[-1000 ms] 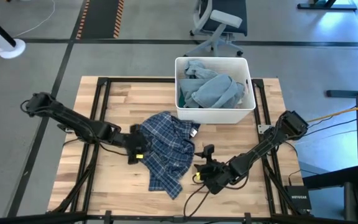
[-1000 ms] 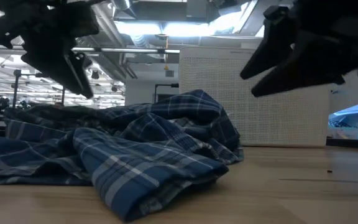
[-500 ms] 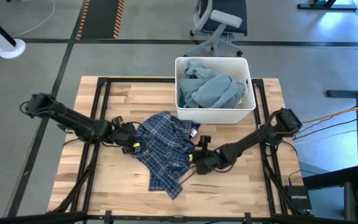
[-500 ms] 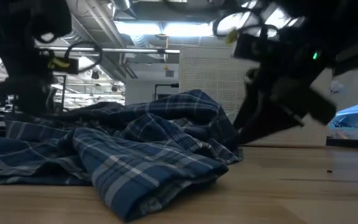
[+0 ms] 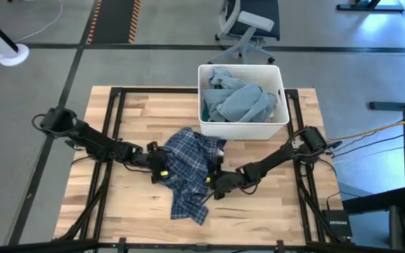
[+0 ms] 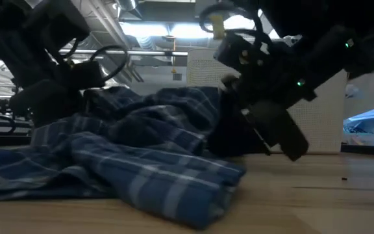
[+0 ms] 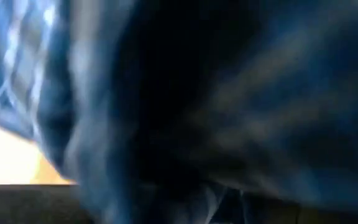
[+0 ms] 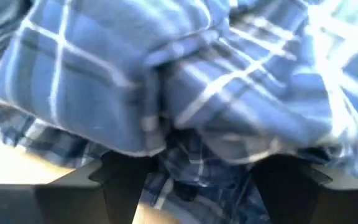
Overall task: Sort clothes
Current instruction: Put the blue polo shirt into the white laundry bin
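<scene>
**Clerk:** On the wooden table (image 5: pixel 118 105), item one: dark blue plaid garment (image 5: pixel 188 165), lying in a heap just in front of the white bin (image 5: pixel 243 128). You have it flanked. Left gripper (image 5: pixel 159 166) is pressed into its left edge; right gripper (image 5: pixel 213 186) is at its right edge, low on the boards.

**Operator:** Jaws?

**Clerk:** Both part open, fingers either side of folds, nothing clamped. The right wrist view shows plaid cloth bunched between your two dark fingers (image 8: pixel 120 180); the left wrist view is filled with dark fabric, too close to read more.

**Operator:** What has changed?

**Clerk:** A second ago both grippers stood off the cloth, the right one well clear on bare wood. Since then both arms have closed in from opposite sides, and the garment has been shoved together: narrower from above, and humped higher in the low view.

**Operator:** Meaning?

**Clerk:** By my reading, the approach is finished and the grasp is next. Close on the folds now inside each jaw, and expect the loose lower hem (image 5: pixel 188 211) to trail when you lift.

**Operator:** Other stock?

**Clerk:** Item two: light blue-grey garments (image 5: pixel 239 98), already piled inside the bin. No other clothes visible on the table.
</scene>
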